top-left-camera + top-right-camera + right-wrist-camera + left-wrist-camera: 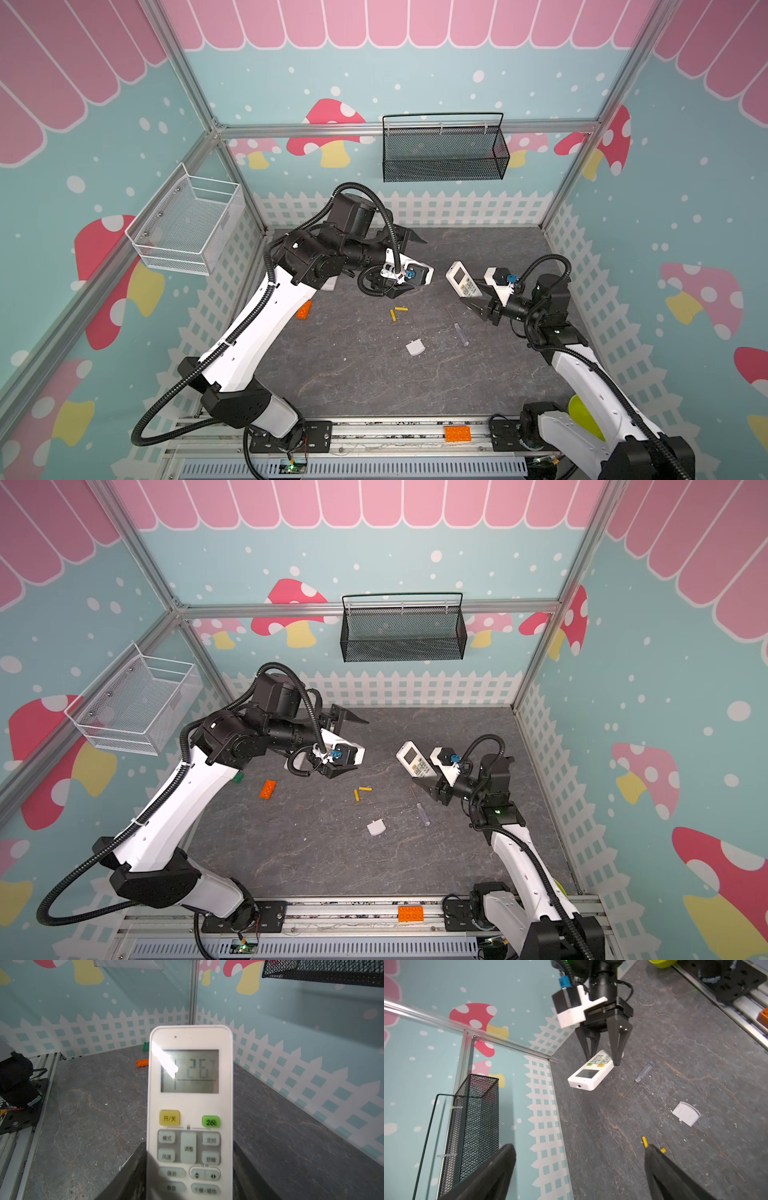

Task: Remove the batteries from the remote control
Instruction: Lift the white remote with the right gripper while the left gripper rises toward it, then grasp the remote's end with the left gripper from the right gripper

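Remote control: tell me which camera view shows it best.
The right wrist view: the remote control fills the frame's middle, display and buttons readable. The left wrist view shows it whole but smaller, gripped at its button end by the right gripper. In both top views it is tiny, details lost.

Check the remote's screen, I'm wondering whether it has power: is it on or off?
On. In the right wrist view the screen of the remote shows dark digits reading 26.
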`<state>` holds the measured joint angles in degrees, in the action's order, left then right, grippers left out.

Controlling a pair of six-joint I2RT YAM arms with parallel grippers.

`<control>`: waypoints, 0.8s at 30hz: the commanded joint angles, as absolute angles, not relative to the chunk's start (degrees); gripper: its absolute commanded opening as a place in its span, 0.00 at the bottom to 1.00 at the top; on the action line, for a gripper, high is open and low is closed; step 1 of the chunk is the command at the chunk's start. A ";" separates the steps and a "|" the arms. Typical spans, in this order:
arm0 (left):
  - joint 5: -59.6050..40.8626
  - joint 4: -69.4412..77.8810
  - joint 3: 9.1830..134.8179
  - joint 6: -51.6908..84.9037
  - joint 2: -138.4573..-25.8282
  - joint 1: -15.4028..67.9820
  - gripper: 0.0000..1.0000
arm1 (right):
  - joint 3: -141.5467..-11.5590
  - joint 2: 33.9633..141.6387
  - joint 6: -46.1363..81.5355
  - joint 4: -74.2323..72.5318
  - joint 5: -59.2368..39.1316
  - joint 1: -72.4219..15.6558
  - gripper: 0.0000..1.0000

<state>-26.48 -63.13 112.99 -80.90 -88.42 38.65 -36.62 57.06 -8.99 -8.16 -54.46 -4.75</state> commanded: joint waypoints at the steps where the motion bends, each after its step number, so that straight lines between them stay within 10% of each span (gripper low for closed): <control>1: -25.12 -68.70 111.66 -90.80 -89.33 40.40 0.97 | -39.17 58.43 -12.30 -7.79 -61.46 -5.80 0.21; 24: -19.42 -65.45 107.34 -112.50 -93.57 45.35 0.77 | -43.78 66.49 -13.38 -0.52 -72.30 -14.27 0.21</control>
<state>-20.75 -65.56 108.29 -106.96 -92.75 44.29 -42.11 66.28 -10.57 -1.80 -69.54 -13.37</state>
